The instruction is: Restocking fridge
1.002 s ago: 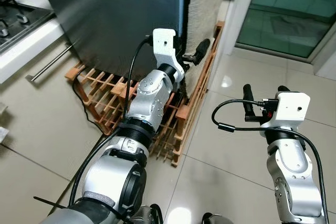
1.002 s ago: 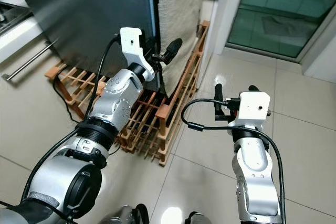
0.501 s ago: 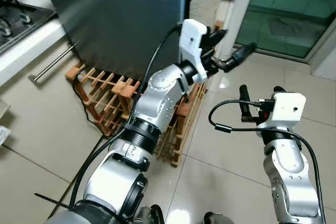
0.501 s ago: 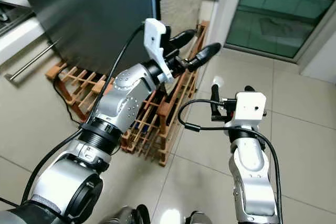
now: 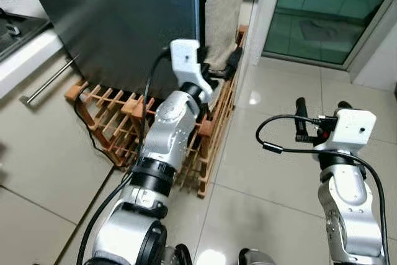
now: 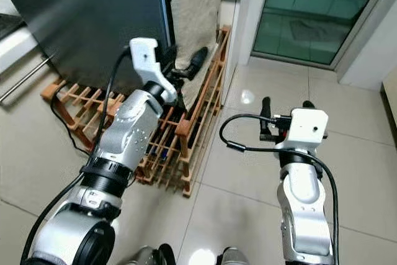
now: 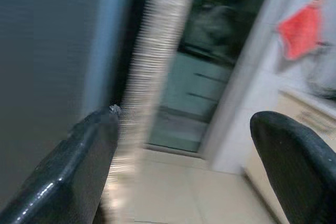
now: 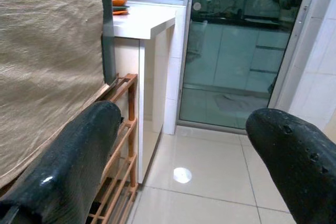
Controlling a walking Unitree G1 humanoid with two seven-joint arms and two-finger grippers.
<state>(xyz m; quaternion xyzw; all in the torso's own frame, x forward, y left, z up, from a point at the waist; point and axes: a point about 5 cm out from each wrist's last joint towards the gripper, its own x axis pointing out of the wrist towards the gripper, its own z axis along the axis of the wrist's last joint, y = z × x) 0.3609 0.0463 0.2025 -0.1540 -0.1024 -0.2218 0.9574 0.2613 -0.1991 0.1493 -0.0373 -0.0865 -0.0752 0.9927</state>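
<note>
The dark grey fridge door (image 5: 124, 17) stands shut ahead on my left. Its right edge (image 7: 113, 40) meets a beige woven panel (image 5: 223, 10). My left gripper (image 5: 222, 66) is raised at that edge, open, with one finger (image 7: 68, 177) against the door's edge and the other finger (image 7: 299, 166) out in free air. Nothing is between them. My right gripper (image 5: 319, 107) hovers open and empty over the tiled floor to the right, pointing forward past the panel (image 8: 47, 51).
A wooden wine rack (image 5: 111, 116) lies on the floor under and in front of the fridge, below my left arm. A white counter (image 8: 147, 24) and a glass sliding door (image 5: 310, 10) lie beyond. A worktop with a bar handle (image 5: 46, 82) is at the left.
My left gripper swung out to the right half a second ago and has come back to the fridge door's right edge. The camera shifted slightly; my right arm barely moved.
</note>
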